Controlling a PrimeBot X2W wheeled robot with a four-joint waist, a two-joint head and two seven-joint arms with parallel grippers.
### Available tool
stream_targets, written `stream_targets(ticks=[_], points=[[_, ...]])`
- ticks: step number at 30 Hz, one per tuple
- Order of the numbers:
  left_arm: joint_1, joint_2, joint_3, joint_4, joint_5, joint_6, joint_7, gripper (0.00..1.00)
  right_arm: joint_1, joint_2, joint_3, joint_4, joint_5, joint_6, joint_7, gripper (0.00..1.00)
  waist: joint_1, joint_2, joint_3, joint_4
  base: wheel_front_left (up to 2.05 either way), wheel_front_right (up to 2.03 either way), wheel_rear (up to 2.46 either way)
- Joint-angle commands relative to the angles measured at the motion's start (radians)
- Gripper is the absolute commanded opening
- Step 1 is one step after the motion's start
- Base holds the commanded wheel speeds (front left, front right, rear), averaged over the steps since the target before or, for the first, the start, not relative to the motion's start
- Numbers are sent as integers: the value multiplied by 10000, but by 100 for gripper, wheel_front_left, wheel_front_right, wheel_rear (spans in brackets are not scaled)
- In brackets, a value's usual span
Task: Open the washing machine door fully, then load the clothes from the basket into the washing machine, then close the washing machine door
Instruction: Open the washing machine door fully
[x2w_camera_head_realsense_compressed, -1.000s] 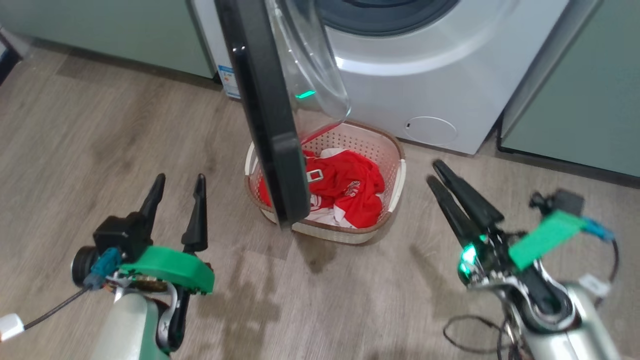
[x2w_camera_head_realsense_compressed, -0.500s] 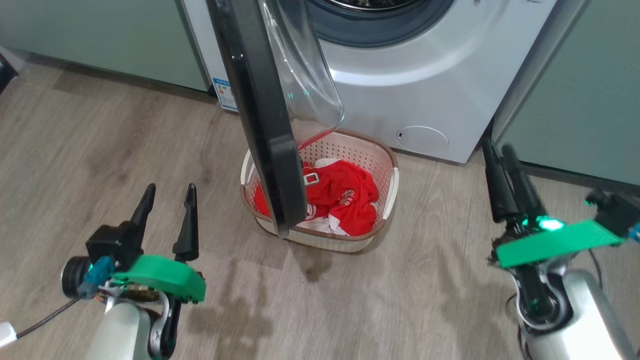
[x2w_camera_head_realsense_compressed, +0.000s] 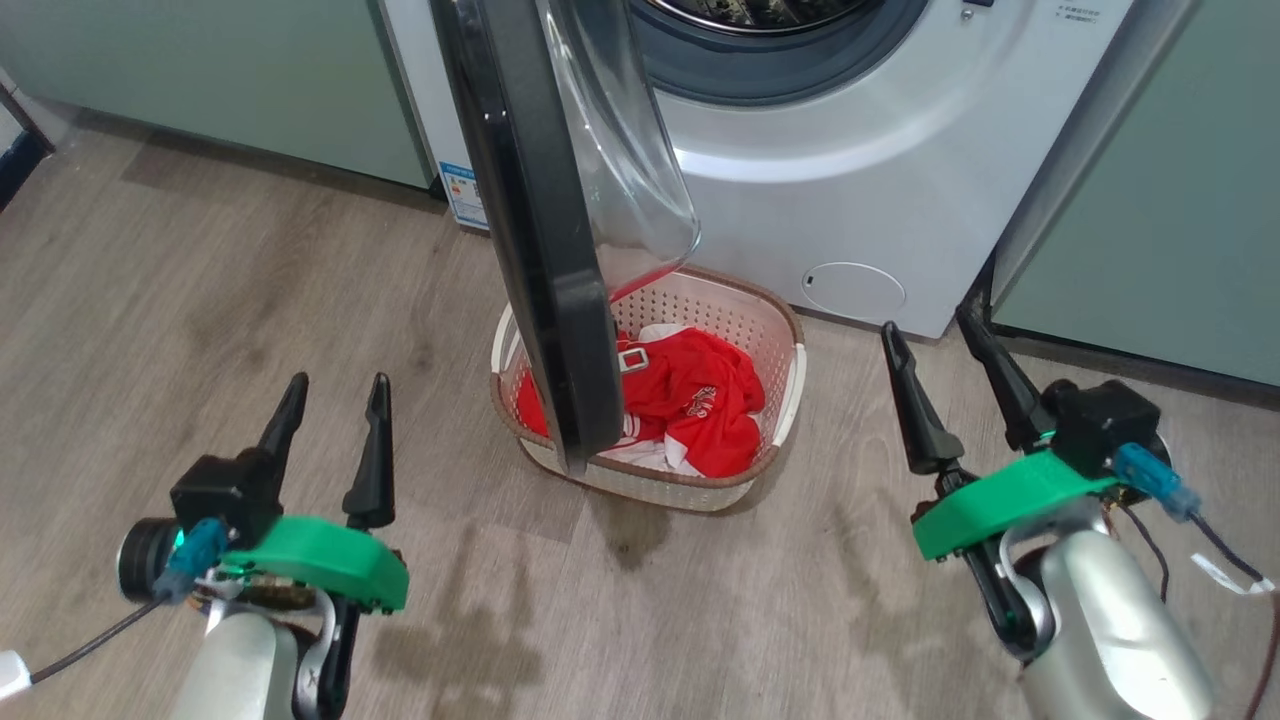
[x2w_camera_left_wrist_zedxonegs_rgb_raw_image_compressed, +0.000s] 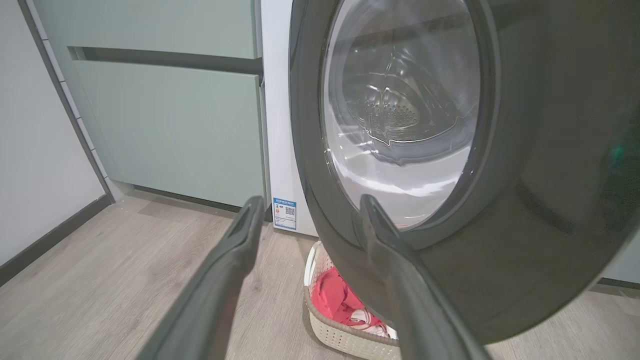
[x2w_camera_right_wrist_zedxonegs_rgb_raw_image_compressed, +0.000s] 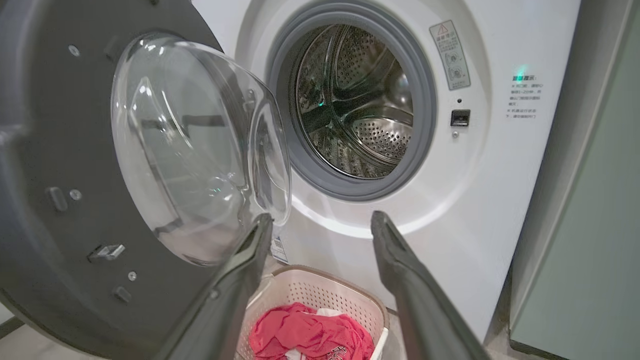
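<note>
While the left pincer (x2w_camera_head_realsense_compressed: 338, 385) hovers over the wood-grain floor (x2w_camera_head_realsense_compressed: 200, 300) with its dark fingers apart, the washing machine door (x2w_camera_head_realsense_compressed: 530, 200) stands swung out, edge-on to the robot, its glossy black rim upright and its clear glass bowl bulging rightward. Below it, before the white washing machine (x2w_camera_head_realsense_compressed: 850, 180), the perforated cream basket (x2w_camera_head_realsense_compressed: 730, 312) holds crumpled red clothes (x2w_camera_head_realsense_compressed: 700, 390). The right pincer (x2w_camera_head_realsense_compressed: 927, 325), fingers spread, hovers just right of the basket.

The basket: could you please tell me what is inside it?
Red clothes with white trim lie in the basket; in the head view the open door hides its left part.
</note>
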Motion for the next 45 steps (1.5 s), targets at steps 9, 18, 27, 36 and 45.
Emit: stream_targets(ticks=[9,18,27,36,45], points=[[-170,304,238,-300,22,138,-39,100,-405,265,-78,117,-346,0,-137,100,0,0,-89,-16,0,0,0],[-161,341,152,-268,-21,167,3,50,-458,286,-99,79,-362,0,-139,100,0,0,-66,-10,0,0,0],[-224,352,150,-482,-79,240,-90,0,-506,289,-83,122,-267,0,-140,100,0,0,-34,24,0,0,0],[-1353,644,578,-3079,330,595,-338,0,-550,290,-81,155,-254,0,-141,100,0,0,-25,61,0,0,0],[-2748,40,-988,-5499,585,257,-172,0,-517,290,-12,182,-194,0,-141,100,0,0,-84,-97,0,0,0]])
